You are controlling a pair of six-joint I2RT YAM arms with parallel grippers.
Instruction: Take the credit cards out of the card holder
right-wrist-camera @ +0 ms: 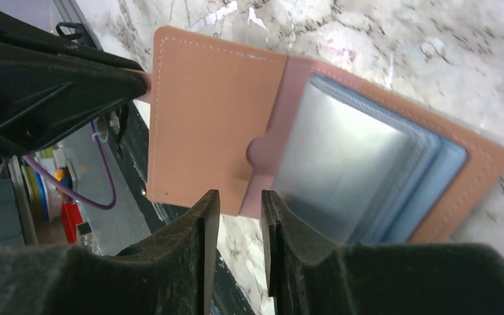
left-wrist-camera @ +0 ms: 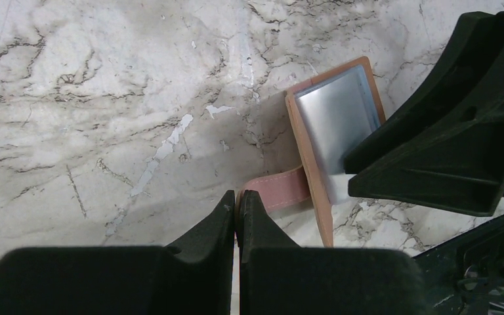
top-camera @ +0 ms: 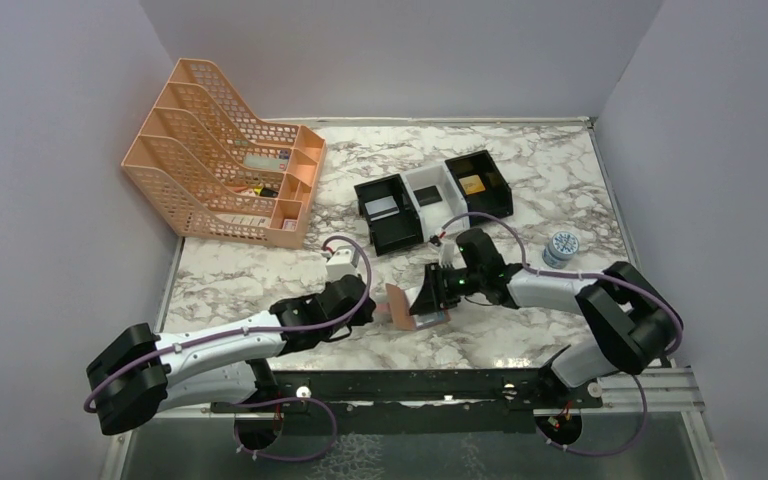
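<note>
Left pincer point(left-wrist-camera: 238, 197) clamps the card holder's point(right-wrist-camera: 210, 118) side tab point(left-wrist-camera: 279, 189) near the worktop's point(top-camera: 260, 275) front edge; right pincer point(right-wrist-camera: 239, 197) straddles its edge, jaws slightly apart.

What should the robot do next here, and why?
Probably close the right gripper onto the silver card's near edge. The left gripper pinches the card holder's tab, steadying it open, and the right jaws stand slightly apart beside that card.

Bright, even light falls from above onto the table point(top-camera: 260, 270). The holder point(left-wrist-camera: 308, 164) drops a soft grey shadow on it. The silver card point(left-wrist-camera: 338, 115) shines pale with glare. Up close, my black fingers point(right-wrist-camera: 170, 262) look dark and a bit fuzzy. The top view is sharp.
</note>
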